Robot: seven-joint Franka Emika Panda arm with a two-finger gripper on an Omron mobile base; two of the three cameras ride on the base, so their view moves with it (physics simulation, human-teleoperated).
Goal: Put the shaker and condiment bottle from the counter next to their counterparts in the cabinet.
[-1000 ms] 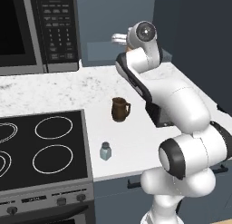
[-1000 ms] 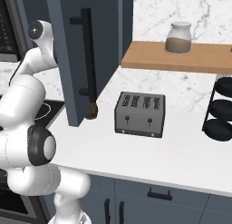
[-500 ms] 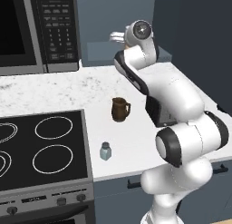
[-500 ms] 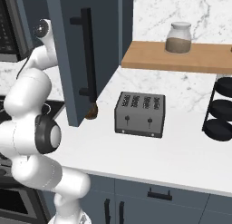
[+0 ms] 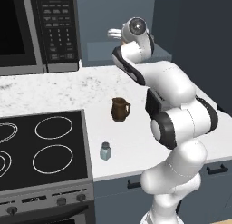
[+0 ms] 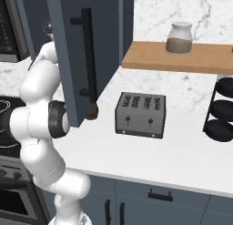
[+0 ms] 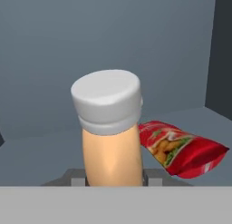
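Observation:
My gripper point(image 7: 111, 178) is shut on the condiment bottle point(image 7: 112, 150), a translucent orange bottle with a white cap, held upright inside the dark blue-grey cabinet point(image 7: 41, 155). Just right of the bottle, the flat red item point(image 7: 183, 150) lies on the ledge. The yellow-green jar is out of view. In the left base view the arm reaches up into the cabinet niche point(image 5: 97, 51), with the gripper point(image 5: 113, 34) at its opening. The grey-blue shaker point(image 5: 105, 151) stands on the white counter point(image 5: 136, 132) near its front edge, beside the stove.
A brown mug point(image 5: 119, 109) stands mid-counter behind the shaker. The stove point(image 5: 41, 150) and microwave point(image 5: 36, 32) are to the left. The open cabinet door point(image 6: 75, 60) hangs right of the arm; beyond it are a toaster point(image 6: 139, 115), a jar point(image 6: 179, 37) on a wooden shelf, and a black rack point(image 6: 225, 110).
The hand has risen slightly toward the cabinet niche and the elbow has folded in closer. The bottle stays in the gripper; shaker and mug have not moved.

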